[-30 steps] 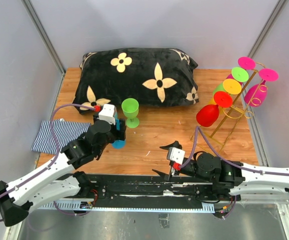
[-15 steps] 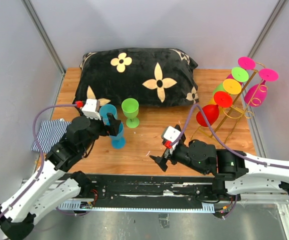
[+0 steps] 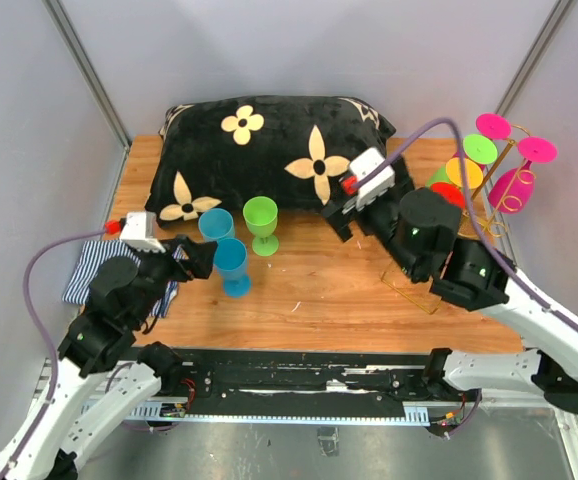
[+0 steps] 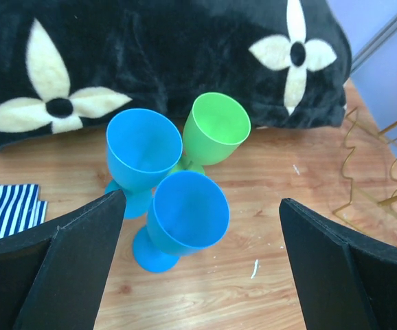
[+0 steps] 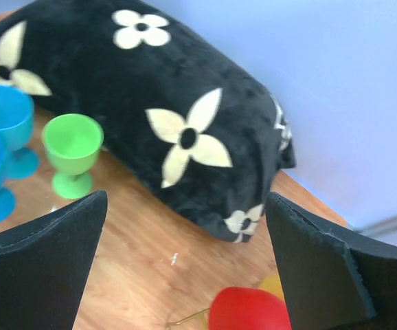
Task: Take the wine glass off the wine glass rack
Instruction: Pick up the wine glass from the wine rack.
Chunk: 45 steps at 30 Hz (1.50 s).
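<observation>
While its pincer [image 3: 341,216] gapes wide, the right arm hovers raised beside the rack [image 3: 496,172].

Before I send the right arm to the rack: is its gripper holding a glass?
No, the right gripper is wide open, with the pillow, the table and the red glass showing in the gap.

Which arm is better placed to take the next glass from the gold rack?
Right. The right hand is open near the wine glass rack, and its camera shows the red glass close by. The left hand is open on the far side, by the blue glasses.
</observation>
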Available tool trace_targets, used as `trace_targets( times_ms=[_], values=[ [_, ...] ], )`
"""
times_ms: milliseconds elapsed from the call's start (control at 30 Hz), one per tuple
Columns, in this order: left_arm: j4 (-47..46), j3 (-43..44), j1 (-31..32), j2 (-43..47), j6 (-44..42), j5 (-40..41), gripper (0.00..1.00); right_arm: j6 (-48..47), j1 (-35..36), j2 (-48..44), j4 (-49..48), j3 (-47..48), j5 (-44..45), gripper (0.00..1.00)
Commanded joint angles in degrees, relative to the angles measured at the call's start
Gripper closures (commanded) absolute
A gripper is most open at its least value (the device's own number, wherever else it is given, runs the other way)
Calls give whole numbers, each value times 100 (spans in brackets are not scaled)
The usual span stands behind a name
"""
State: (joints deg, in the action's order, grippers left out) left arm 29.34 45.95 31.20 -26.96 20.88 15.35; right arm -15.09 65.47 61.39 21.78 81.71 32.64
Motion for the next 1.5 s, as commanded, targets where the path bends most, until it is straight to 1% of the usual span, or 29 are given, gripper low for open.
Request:
trace_targets(
  times_ms=[0, 100, 200, 333, 400, 567, 633, 667, 700, 767, 833, 933, 1100, 1300, 1467],
  values=[
    [-29, -286, -44, 712, 50, 320, 0, 323, -1018, -237, 299, 440, -426, 2],
    [-26, -582, -44, 1145, 119, 628, 0, 516, -1805, -311, 565, 694, -501, 2],
    [-63, -866, -44, 1514, 203, 804, 0, 829, -2785, -368, 916, 876, -750, 2],
    [-164, -1090, -44, 1763, 210, 796, 0, 1596, -4401, -396, 1402, 1056, -1671, 2],
    [-136, -1094, -43, 1769, 198, 841, 0, 2027, -5198, -403, 1477, 1143, -2340, 2],
    [-113, -1112, -44, 1680, 236, 814, 0, 2695, -6803, -106, 1632, 1541, -3327, 2],
    [-97, -1110, -44, 1630, 241, 812, 0, 3073, -7685, -3, 1583, 1553, -4011, 2],
    [-97, -1103, -44, 1625, 245, 801, 0, 3321, -7928, 49, 1497, 1494, -4381, 2],
    [-96, -1112, -44, 1624, 246, 799, 0, 3570, -8315, 97, 1400, 1405, -4691, 2],
    [-96, -1128, -44, 1640, 247, 809, 0, 3969, -9059, 173, 1229, 1187, -5090, 1],
    [-97, -1149, -44, 1659, 255, 808, 0, 4301, -9543, 174, 1000, 932, -5255, 1],
    [-135, -1167, -44, 1624, 234, 802, 0, 4661, -9891, 131, 693, 595, -5214, 5],
    [-123, -1159, -44, 1478, 237, 779, 0, 4885, -9941, 34, 272, 88, -4847, 12],
    [-147, -1166, -44, 1497, 213, 707, 0, 5087, -9995, 350, 126, 200, -5104, 14],
    [-141, -1168, -44, 1539, 214, 728, 0, 5683, -10027, 604, 55, 261, -4978, 14]
  ],
)
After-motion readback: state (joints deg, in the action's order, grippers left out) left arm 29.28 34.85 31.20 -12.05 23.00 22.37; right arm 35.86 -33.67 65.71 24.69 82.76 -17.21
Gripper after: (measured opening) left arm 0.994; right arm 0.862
